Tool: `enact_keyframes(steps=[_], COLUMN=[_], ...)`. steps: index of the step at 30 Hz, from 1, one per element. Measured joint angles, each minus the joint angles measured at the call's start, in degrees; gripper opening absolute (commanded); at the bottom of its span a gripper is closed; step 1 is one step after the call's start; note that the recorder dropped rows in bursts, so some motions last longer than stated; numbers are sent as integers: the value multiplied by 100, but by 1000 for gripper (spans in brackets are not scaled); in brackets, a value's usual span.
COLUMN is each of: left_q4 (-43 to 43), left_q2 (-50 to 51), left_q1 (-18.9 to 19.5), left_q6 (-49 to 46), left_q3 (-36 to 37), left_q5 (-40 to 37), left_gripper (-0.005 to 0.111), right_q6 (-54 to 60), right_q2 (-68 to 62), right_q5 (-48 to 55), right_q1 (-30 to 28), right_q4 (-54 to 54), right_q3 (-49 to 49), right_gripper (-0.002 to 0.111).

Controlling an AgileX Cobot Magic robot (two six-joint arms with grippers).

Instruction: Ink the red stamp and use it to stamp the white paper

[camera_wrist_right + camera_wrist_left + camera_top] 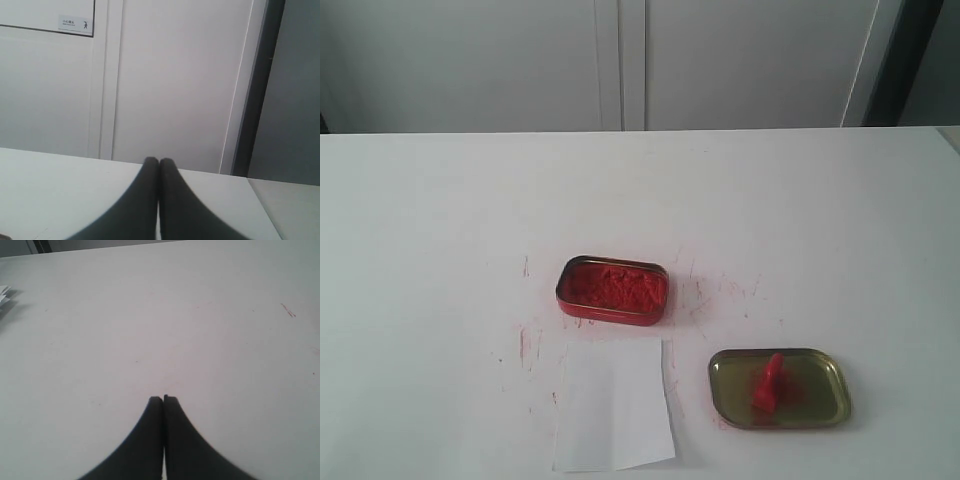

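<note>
- Exterior view: a white table (440, 220) carries four things, and no arm or gripper shows here.
- The red ink tin (613, 290) sits open near the middle, filled with crumbly red ink.
- The white paper (614, 405) lies flat just in front of the tin, close to it but not touching, and reaches toward the near edge of the table.
- The gold-olive tin lid (780, 388) lies to the right of the paper and apart from it.
- The red stamp (769, 383) is inside that lid, narrow end toward the far side. Whether it stands or leans cannot be told.
- Faint red scratches (700, 295) mark the tabletop around the tin and paper.
- Left wrist view: the left gripper (163, 399) has its two dark fingers pressed together with nothing between them. It is over bare white tabletop, with one small red scratch mark (288, 311) off to one side.
- Right wrist view: the right gripper (159, 161) likewise has its fingers closed against each other and holds nothing. It faces pale cabinet doors (175, 75), one bearing a small label (76, 23), with the table edge below.
</note>
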State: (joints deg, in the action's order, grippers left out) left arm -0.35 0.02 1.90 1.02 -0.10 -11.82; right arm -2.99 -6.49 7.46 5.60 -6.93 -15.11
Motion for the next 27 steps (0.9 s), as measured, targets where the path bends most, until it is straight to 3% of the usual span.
enact_keyframes(steps=[15,27], left_q4=[0,0], left_q2=[0,0], left_q1=[0,0], left_q6=[0,0], left_q3=[0,0], left_q5=[0,0], left_gripper=[0,0], right_q6=[-234,-561], right_q2=[-63,-877], right_q5=[282,1392], right_q1=[0,0], right_q4=[0,0], right_q3=[-23,-702], right_gripper=[0,0])
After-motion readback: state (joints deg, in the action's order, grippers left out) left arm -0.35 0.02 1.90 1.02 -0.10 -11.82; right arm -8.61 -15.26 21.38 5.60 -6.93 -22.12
